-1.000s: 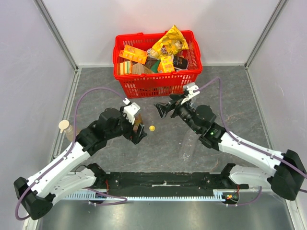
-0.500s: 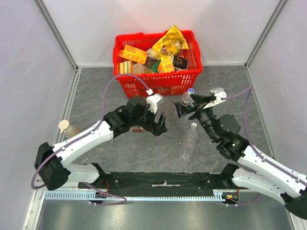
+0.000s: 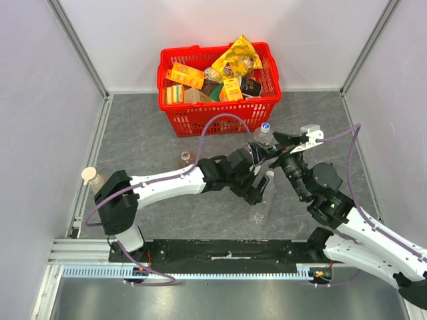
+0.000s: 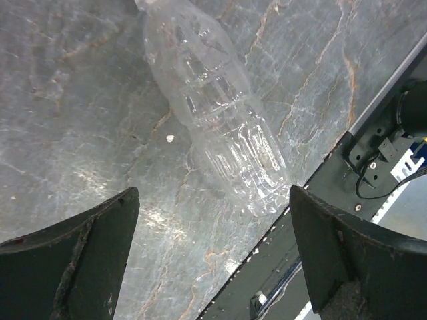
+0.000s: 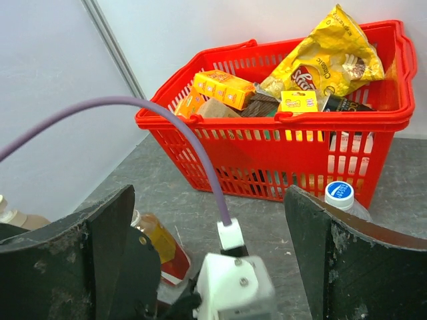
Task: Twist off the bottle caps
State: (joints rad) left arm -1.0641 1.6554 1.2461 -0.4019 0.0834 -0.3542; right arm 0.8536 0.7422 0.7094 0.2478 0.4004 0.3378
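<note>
In front of one red plastic mesh basket [image 3: 175, 113], two black grippers, left gripper [image 4: 213, 193] and right gripper [image 5: 208, 193], stand with jaws apart and empty. There are two clear plastic bottles: one lying bottle [image 4: 213, 120], partly covered by the left arm [image 3: 173, 185], and one upright bottle [image 3: 260, 137]. Their two caps show: a blue round screw cap [image 5: 340, 192] with white print on the upright bottle, just before the basket, and an indistinct white round screw cap [image 3: 269, 175] on the lying bottle, farther out.

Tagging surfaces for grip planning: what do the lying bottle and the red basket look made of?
Lying bottle: probably thin clear plastic, glossy; the veined table shows through its ribbed wall. Red basket: likely moulded plastic, slightly shiny, with slotted lattice walls.
</note>
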